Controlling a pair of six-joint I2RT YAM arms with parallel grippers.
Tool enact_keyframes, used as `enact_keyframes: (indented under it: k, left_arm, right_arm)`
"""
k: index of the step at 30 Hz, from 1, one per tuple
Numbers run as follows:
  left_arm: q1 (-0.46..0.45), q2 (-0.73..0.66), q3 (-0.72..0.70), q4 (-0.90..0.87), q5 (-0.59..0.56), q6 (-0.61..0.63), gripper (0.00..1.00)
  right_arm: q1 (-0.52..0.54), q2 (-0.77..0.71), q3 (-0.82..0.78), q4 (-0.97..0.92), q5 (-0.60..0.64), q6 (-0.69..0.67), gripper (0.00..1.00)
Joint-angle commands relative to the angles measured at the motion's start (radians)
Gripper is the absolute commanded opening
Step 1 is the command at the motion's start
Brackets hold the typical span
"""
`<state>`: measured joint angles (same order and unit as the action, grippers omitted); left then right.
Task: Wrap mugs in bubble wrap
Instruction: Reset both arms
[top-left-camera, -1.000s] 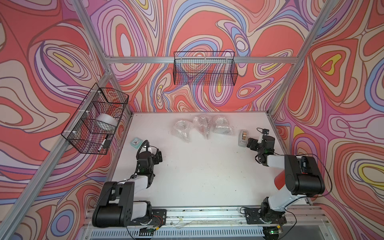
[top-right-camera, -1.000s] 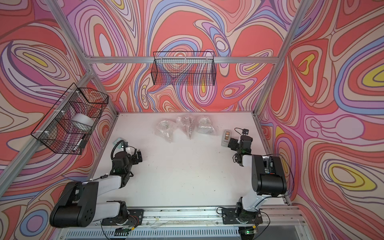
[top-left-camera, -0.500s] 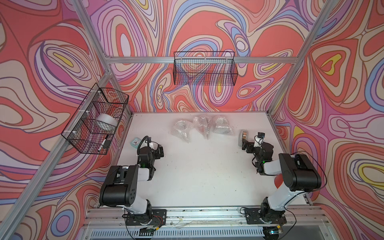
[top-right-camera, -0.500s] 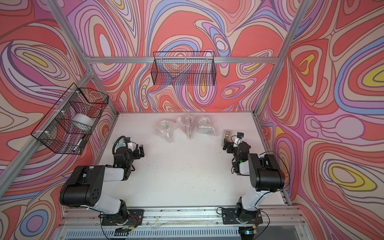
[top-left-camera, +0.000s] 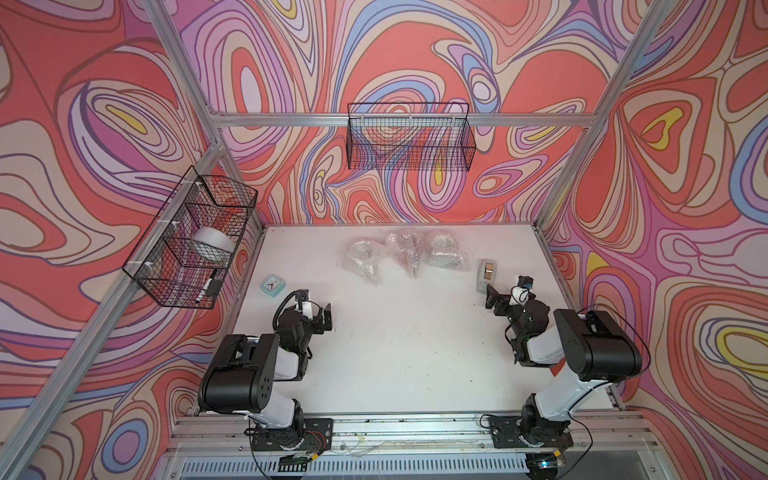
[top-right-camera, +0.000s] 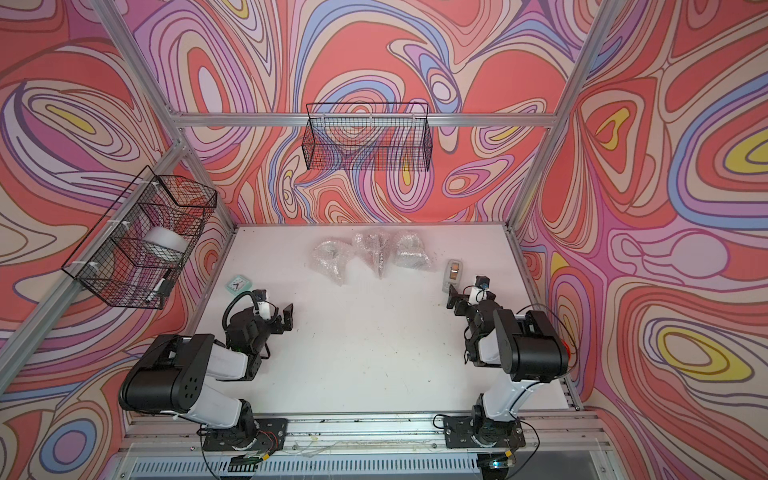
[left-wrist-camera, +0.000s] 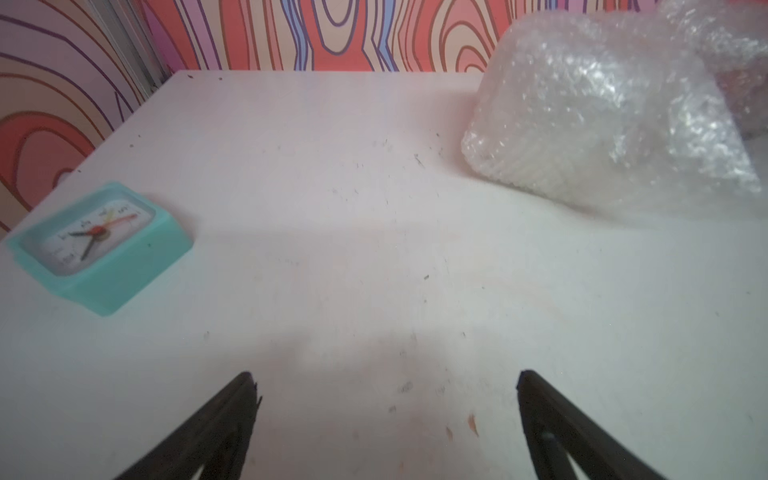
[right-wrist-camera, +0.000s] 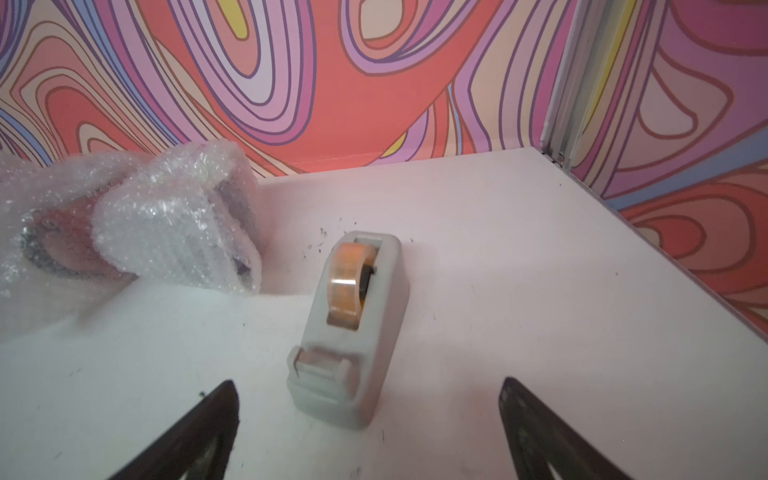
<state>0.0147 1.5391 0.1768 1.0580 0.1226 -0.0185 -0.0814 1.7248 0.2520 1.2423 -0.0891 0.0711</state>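
The left gripper (left-wrist-camera: 384, 384) has its fingers (left-wrist-camera: 226, 415) spread as wide as they go, and only bare table (left-wrist-camera: 374, 249) lies between them: it holds nothing. Ahead of these fingers and toward the outer side sits a small green clock (left-wrist-camera: 95, 245). Ahead and toward the inner side lies a bundle of bubble wrap (left-wrist-camera: 602, 116), well apart from the fingertips.

The right gripper (right-wrist-camera: 368, 386) is equally wide open and empty. A grey tape dispenser (right-wrist-camera: 353, 328) stands just ahead of it, its cutter end about level with the fingertips and touching neither. It likely sits there so this arm can reach tape for sealing a wrap. Further ahead and to the inner side, a reddish mug (right-wrist-camera: 62, 245) and a greyish one (right-wrist-camera: 232, 216) show dimly through their wrap.

In a top view, three wrapped bundles (top-left-camera: 405, 253) lie side by side along the far edge of the table, beyond both grippers and between them. That row probably keeps finished pieces out of the working middle. No bare mug or loose sheet shows anywhere, so the wrapping looks done. Both arms are folded low near their bases, which reads as let go and parked. Whether tape holds the wraps shut cannot be told.
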Motion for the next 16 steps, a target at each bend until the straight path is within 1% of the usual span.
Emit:
enact_keyframes:
  k: [1, 2, 3, 4, 5, 6, 8, 9, 10, 12, 13, 14, 15, 16]
  left_arm:
    - [0.006, -0.004, 0.184, -0.149, -0.047, -0.004, 1.0]
    - [0.007, -0.009, 0.23, -0.257, -0.061, -0.001, 1.0]
    - [0.007, -0.019, 0.195, -0.196, -0.059, -0.004, 1.0]
    - [0.007, -0.007, 0.157, -0.099, -0.069, -0.011, 1.0]
    - [0.007, 0.0, 0.117, -0.013, -0.074, -0.011, 1.0]
    - [0.007, -0.011, 0.085, 0.03, -0.074, -0.012, 1.0]
    - [0.007, -0.008, 0.08, 0.048, -0.088, -0.018, 1.0]
    - [0.007, -0.002, 0.103, 0.018, -0.082, -0.014, 1.0]
    - [0.007, -0.004, 0.132, -0.049, -0.075, -0.012, 1.0]
    - [0.006, -0.004, 0.227, -0.234, -0.063, -0.001, 1.0]
    - [0.005, -0.012, 0.211, -0.221, -0.061, -0.004, 1.0]
    - [0.005, -0.009, 0.193, -0.171, -0.07, -0.01, 1.0]
    - [0.005, 0.013, 0.218, -0.188, -0.067, 0.0, 1.0]
    - [0.003, -0.001, 0.228, -0.237, -0.061, -0.003, 1.0]
  right_arm:
    - [0.007, -0.025, 0.157, -0.199, 0.083, 0.023, 0.98]
    - [0.042, -0.028, 0.211, -0.301, 0.099, -0.017, 0.98]
    - [0.073, -0.015, 0.221, -0.293, 0.114, -0.053, 0.98]
    - [0.074, -0.016, 0.219, -0.298, 0.107, -0.052, 0.98]
    - [0.074, -0.021, 0.216, -0.298, 0.129, -0.044, 0.98]
    - [0.074, -0.013, 0.215, -0.283, 0.142, -0.038, 0.98]
    - [0.074, -0.016, 0.217, -0.295, 0.147, -0.038, 0.98]
    - [0.075, -0.015, 0.216, -0.287, 0.15, -0.04, 0.98]
    - [0.074, -0.017, 0.217, -0.295, 0.149, -0.039, 0.98]
    - [0.074, -0.017, 0.217, -0.293, 0.149, -0.038, 0.98]
    - [0.074, -0.016, 0.217, -0.292, 0.15, -0.04, 0.99]
    - [0.074, -0.016, 0.217, -0.29, 0.15, -0.04, 0.98]
    - [0.074, -0.016, 0.217, -0.292, 0.149, -0.039, 0.98]
    - [0.074, -0.015, 0.217, -0.291, 0.15, -0.04, 0.98]
